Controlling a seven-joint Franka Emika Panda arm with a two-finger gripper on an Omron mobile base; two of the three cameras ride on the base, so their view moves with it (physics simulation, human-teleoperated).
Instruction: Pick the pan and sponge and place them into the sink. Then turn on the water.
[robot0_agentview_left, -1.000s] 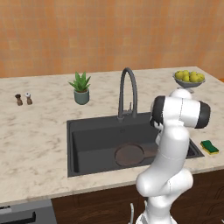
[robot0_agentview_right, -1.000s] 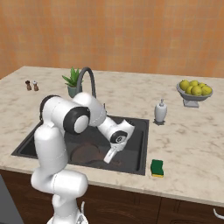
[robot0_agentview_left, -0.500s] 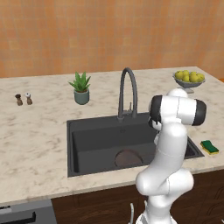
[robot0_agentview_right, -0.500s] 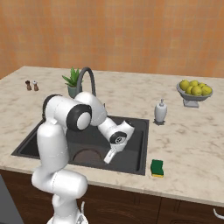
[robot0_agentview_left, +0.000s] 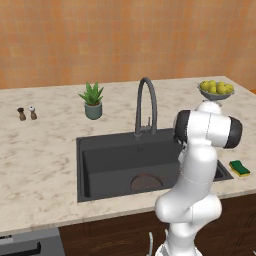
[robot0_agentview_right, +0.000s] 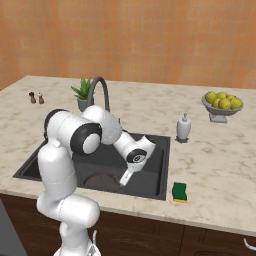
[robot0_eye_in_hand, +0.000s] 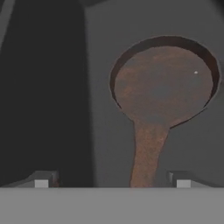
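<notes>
The dark brown pan (robot0_eye_in_hand: 164, 87) lies flat on the floor of the sink (robot0_agentview_left: 115, 160), seen too as the pan (robot0_agentview_left: 146, 181) and the pan (robot0_agentview_right: 100, 179). Its handle runs down between my fingertips (robot0_eye_in_hand: 183, 180), nearer the right one, with a gap on both sides. My gripper (robot0_eye_in_hand: 112, 181) is open low inside the sink (robot0_agentview_right: 160, 165), just above the handle, and shows as the gripper (robot0_agentview_right: 127, 176). The yellow-green sponge (robot0_agentview_left: 239, 168) rests on the counter right of the basin, the sponge (robot0_agentview_right: 179, 192) near the front edge. No water is in view at the faucet (robot0_agentview_left: 146, 102).
A grey fruit bowl (robot0_agentview_right: 222, 102) stands at the back right, a soap dispenser (robot0_agentview_right: 183, 126) beside the sink's right rim. A potted plant (robot0_agentview_left: 92, 100) stands left of the faucet (robot0_agentview_right: 100, 90). Two small shakers (robot0_agentview_left: 27, 113) sit far left.
My jaws have spread from shut to wide open, letting go of the pan's handle. The pan has come down onto the sink floor and the arm has barely moved.
</notes>
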